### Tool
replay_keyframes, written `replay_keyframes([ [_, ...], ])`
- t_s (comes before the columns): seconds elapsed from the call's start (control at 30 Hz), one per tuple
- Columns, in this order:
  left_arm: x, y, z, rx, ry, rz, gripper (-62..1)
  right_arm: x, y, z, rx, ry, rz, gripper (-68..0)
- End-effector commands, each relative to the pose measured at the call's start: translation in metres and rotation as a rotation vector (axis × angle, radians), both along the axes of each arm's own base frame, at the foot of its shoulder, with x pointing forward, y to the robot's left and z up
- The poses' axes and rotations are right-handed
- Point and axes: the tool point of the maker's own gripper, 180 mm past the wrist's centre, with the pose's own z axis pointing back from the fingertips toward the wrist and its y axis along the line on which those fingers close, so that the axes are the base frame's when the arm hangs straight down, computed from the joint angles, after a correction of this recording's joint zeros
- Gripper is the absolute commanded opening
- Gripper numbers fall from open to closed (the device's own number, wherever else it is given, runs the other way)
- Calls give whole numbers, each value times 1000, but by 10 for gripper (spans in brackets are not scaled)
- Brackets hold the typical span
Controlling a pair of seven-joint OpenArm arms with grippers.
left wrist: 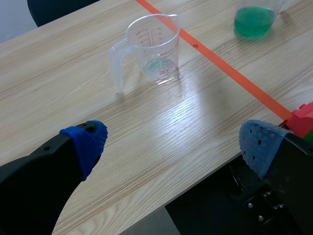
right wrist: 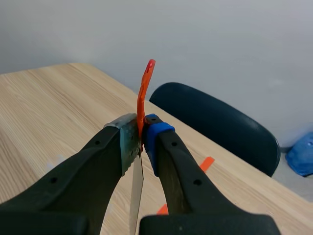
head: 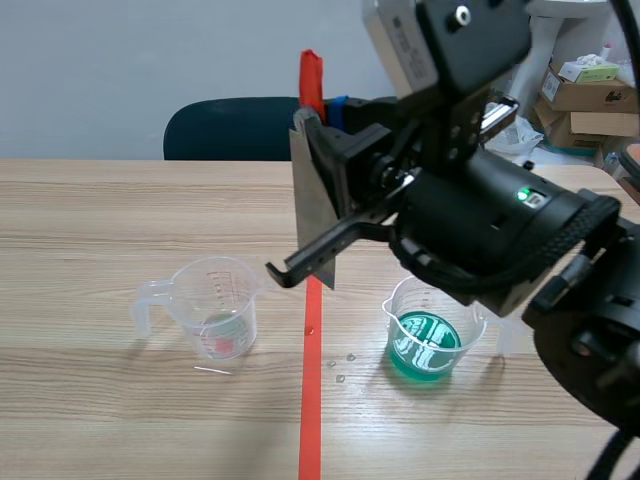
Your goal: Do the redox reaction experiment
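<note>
Right hand (right wrist: 141, 142): closed on thin metal sheet (head: 308, 200), held upright above desk (head: 100, 230), between clear cup (head: 215, 305) and green-liquid beaker (head: 430, 335). We judge the sheet light, stiff, slippery; pinch its top edge. Left hand (left wrist: 173, 144): open, holding nothing.

the table (head: 100, 230) looks like pale wood-grain laminate, smooth, with a soft sheen. the left beaker (head: 215, 305) and the right beaker (head: 432, 330) are clear, glossy plastic with printed scale marks. the green liquid (head: 425, 350) in the right one shines. the sheet (head: 312, 215) pinched in the right gripper (right wrist: 142, 139) is dull grey metal, flat and smooth. the orange strip (head: 311, 80) above it looks like plastic. the left gripper (left wrist: 174, 143) has blue, dotted, rubbery pads (left wrist: 90, 142) on matt black fingers. far right, the boxes (head: 590, 100) are brown cardboard.
</note>
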Motion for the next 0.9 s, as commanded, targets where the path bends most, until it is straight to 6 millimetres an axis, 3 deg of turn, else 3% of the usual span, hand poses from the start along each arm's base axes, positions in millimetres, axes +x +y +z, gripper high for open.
replay_keyframes([
  [0.0, 3, -2, 5, -14, -22, -5, -33, -3, -6, 10, 13, -36, -3, -656],
  [0.47, 3, -2, 5, -14, -22, -5, -33, -15, -65, 3, 12, -14, -82, -656],
  [0.87, 3, -2, 5, -14, -22, -5, -33, -12, -104, 7, -30, -40, -169, -656],
])
